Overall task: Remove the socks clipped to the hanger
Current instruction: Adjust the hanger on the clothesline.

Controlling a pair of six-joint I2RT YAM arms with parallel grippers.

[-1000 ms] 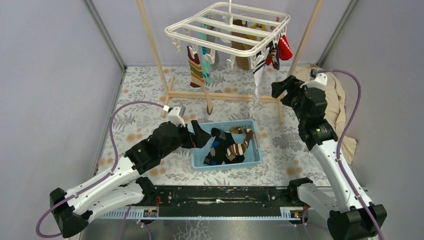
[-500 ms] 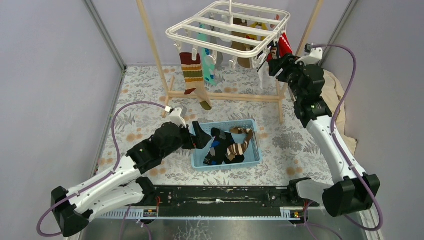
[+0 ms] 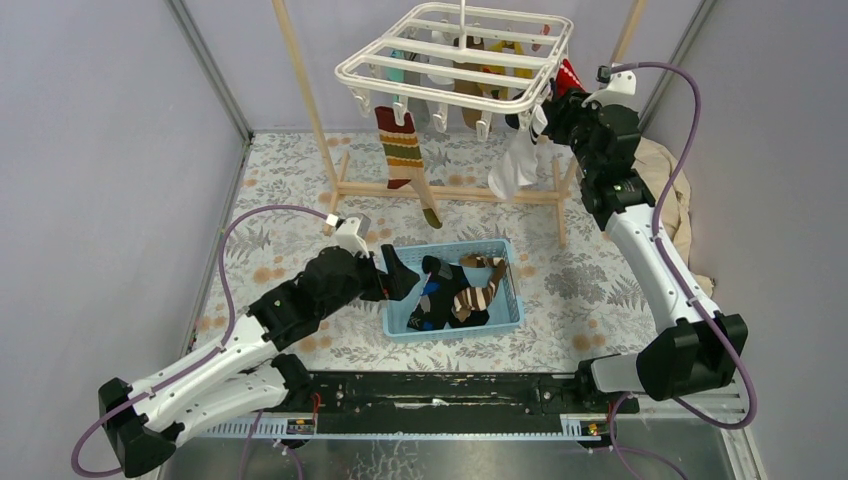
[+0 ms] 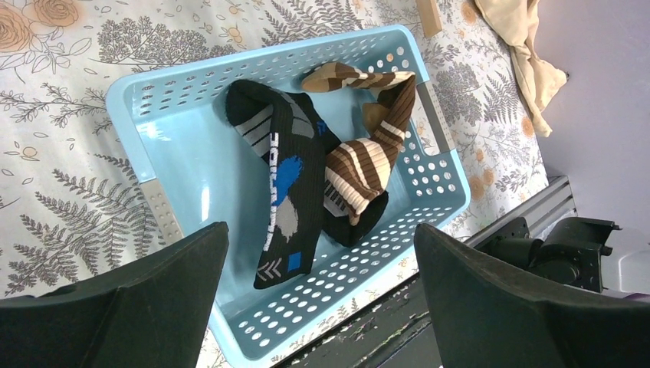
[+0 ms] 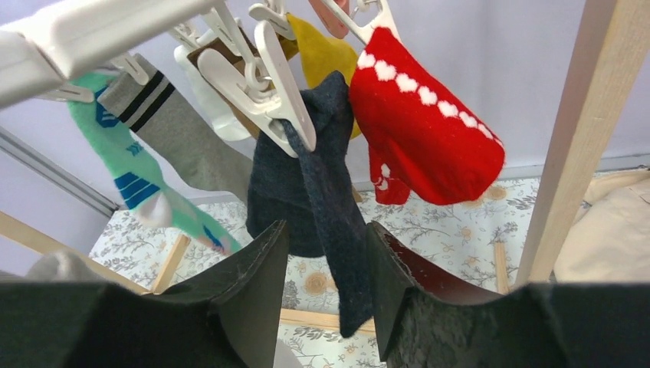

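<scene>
Right wrist view: the right gripper [image 5: 326, 230] is up at the white hanger [image 5: 92, 31]. Its fingers [image 5: 253, 291] are about half open, one on each side of a dark blue sock [image 5: 337, 253] that hangs from a clip [image 5: 283, 92]. I cannot tell if they squeeze the sock. A red sock [image 5: 429, 130] with white spots hangs just beside it. A green sock [image 5: 126, 165] and a grey sock [image 5: 184, 146] hang from other clips.

Down low, the left gripper [image 4: 318, 238] is wide open and holds nothing. It sits over a blue basket [image 4: 192, 169]. A black sock [image 4: 291, 176] and a brown striped sock [image 4: 368, 161] lie in the basket.
</scene>
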